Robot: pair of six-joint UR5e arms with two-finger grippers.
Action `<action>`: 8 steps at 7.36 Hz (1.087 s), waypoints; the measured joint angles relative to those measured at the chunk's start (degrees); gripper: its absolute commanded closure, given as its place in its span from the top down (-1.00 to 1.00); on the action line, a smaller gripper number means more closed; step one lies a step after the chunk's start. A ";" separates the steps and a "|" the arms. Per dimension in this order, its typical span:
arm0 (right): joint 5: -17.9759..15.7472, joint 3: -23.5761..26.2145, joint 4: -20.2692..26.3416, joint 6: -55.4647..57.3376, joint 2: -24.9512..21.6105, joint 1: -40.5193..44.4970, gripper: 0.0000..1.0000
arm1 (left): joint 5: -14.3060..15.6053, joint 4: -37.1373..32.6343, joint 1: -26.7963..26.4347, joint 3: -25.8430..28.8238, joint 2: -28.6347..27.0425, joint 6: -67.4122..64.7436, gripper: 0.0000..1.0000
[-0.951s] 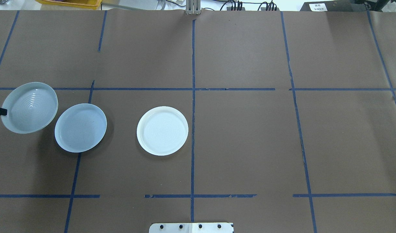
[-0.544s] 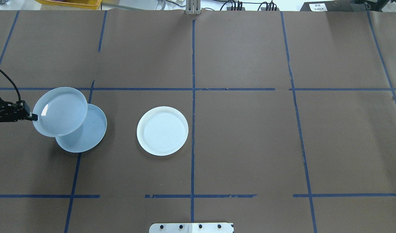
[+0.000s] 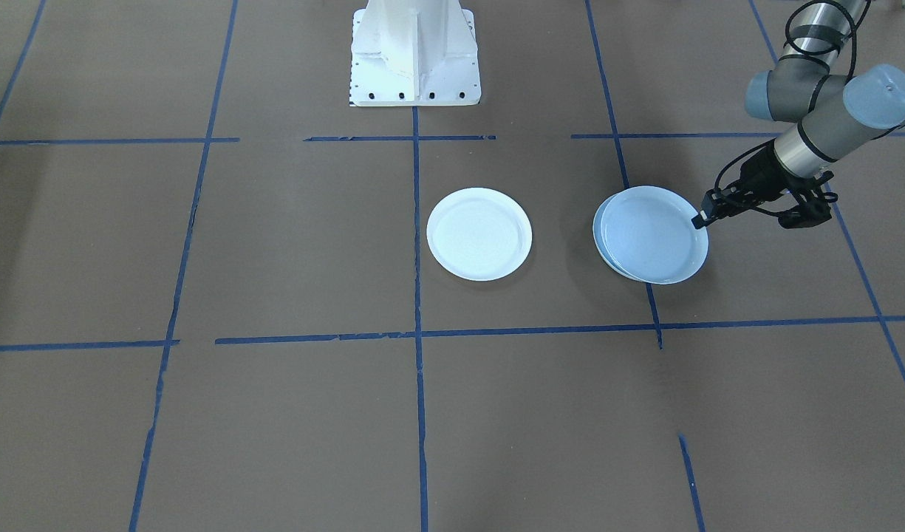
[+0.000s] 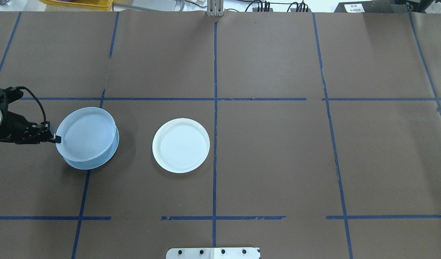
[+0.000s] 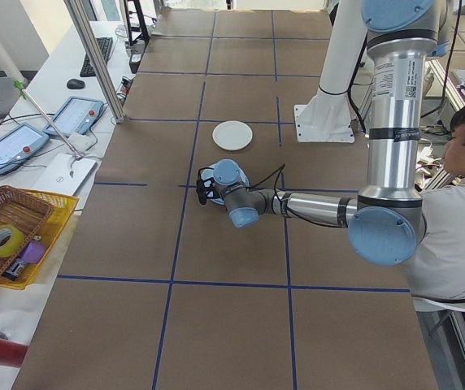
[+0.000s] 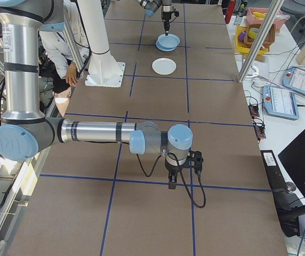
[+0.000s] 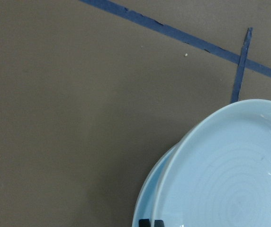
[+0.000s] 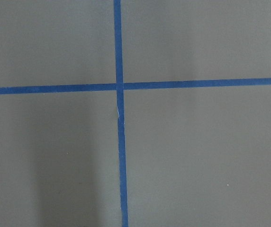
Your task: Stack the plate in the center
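L gripper (image 4: 57, 139) pinching rim of ringed plate (image 4: 85, 133), held just over bluish plate (image 4: 92, 162) w/ edge grip so it drops flat. R gripper (image 6: 171, 185) far off; state unclear.

Ringed plate (image 4: 86, 133) held over smooth bluish plate (image 4: 98, 162).

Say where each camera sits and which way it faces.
Front: across the table, facing robot; base, left arm show.
Overhead: behind robot, looking down; left tool grips ringed plate.
Left side: table end; left arm near.
Right side: other end; right arm near.
Left wrist: ringed plate below.
Right wrist: tape lines below.
Front, overhead share white plate.
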 measured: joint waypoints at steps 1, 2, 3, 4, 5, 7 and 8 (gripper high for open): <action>0.04 0.00 0.00 0.00 0.00 0.00 1.00 | 0.34 0.01 0.68 0.01 -0.01 0.21 1.00; 0.04 0.00 0.00 0.00 0.00 0.00 1.00 | 0.73 0.04 1.23 -0.12 -0.06 0.25 1.00; 0.01 0.00 0.00 0.00 0.00 0.00 1.00 | 0.71 0.18 1.49 -0.99 -0.40 0.09 1.00; 0.01 0.00 0.00 0.00 0.00 0.00 1.00 | 0.66 0.52 1.59 -2.57 -1.54 -0.82 1.00; 0.02 0.00 0.00 0.00 0.00 0.00 1.00 | 0.71 1.73 1.64 -4.01 -4.01 -3.35 1.00; -0.01 0.00 0.02 0.00 0.00 0.00 1.00 | 2.71 9.64 3.08 -5.39 -12.62 -10.10 1.00; 0.00 0.00 0.04 0.00 0.00 0.00 1.00 | 6.33 13.16 5.52 -5.54 -15.82 -13.04 1.00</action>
